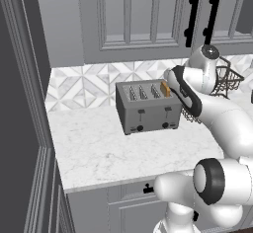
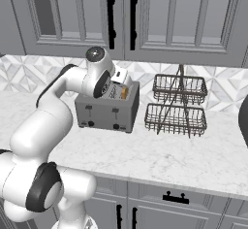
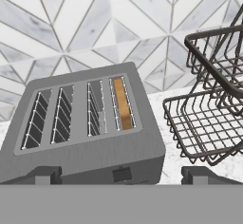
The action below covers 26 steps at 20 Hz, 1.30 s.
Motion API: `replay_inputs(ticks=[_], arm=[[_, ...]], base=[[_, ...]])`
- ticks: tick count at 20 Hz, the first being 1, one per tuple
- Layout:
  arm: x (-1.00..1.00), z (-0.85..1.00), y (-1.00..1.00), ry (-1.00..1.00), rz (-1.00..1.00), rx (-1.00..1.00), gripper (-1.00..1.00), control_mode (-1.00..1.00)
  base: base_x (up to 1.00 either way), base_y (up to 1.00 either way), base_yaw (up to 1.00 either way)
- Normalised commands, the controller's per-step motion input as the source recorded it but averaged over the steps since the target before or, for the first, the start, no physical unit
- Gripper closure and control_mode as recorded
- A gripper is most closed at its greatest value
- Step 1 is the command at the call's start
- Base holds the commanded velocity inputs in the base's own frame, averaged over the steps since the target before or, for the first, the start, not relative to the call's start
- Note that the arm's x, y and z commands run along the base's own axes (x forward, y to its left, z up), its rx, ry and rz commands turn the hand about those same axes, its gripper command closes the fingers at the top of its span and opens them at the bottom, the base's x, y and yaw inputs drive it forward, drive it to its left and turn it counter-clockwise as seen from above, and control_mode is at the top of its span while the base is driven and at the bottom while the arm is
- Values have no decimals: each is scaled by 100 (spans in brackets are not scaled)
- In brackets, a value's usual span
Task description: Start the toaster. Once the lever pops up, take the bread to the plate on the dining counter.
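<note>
Gripper [image 3: 121, 175] fingers are standing wide apart, holding nothing, their two dark tips showing at five and seven o'clock along the bottom of the hand view and hanging just above the front edge of the toaster [image 3: 83, 133]. One toaster is sitting on the counter [image 1: 104, 150], a boxy grey metal box with four slots counted across its top. Three slots are lying empty; the fourth, at the three o'clock end in the hand view, is carrying the one slice of bread [image 3: 123, 105], golden-tan and sunk into its slot. In the left base view that bread [image 1: 165, 89] is poking up a little at the toaster's [image 1: 146, 107] right end.

Two small black levers are showing on the toaster's front face, and the right-hand lever [image 1: 168, 109] is sitting in the upper part of its slot, level with its twin. Black knobs are lining the lower edge of that face; I cannot count them surely. In the right base view the arm is reaching over the toaster [image 2: 107, 108] from nine o'clock, its hand covering part of the top.

At three o'clock from the toaster, near it but apart, one wire rack [image 2: 177, 107] is standing on the counter [image 2: 160, 160] with two dark mesh baskets, one above the other. Behind everything a tiled backsplash [image 1: 84, 86] is running along the wall, and grey cabinets [image 2: 169, 17] with two black handles are hanging at twelve o'clock.
</note>
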Motion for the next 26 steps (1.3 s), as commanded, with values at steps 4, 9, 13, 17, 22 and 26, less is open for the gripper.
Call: replay_inputs(ticks=[4,9,13,17,22,26], arm=[[0,0,0,0,0,0,-100,-100],[0,0,0,0,0,0,-100,-100],[0,0,0,0,0,0,-100,-100],[-17,0,0,0,0,0,-100,-100],[-56,-8,-1,-10,0,0,-100,-100],[-24,-33,0,-6,0,0,-100,-100]], base=[[0,0,0],[0,0,0],[0,0,0],[0,0,0],[0,0,0],[0,0,0]])
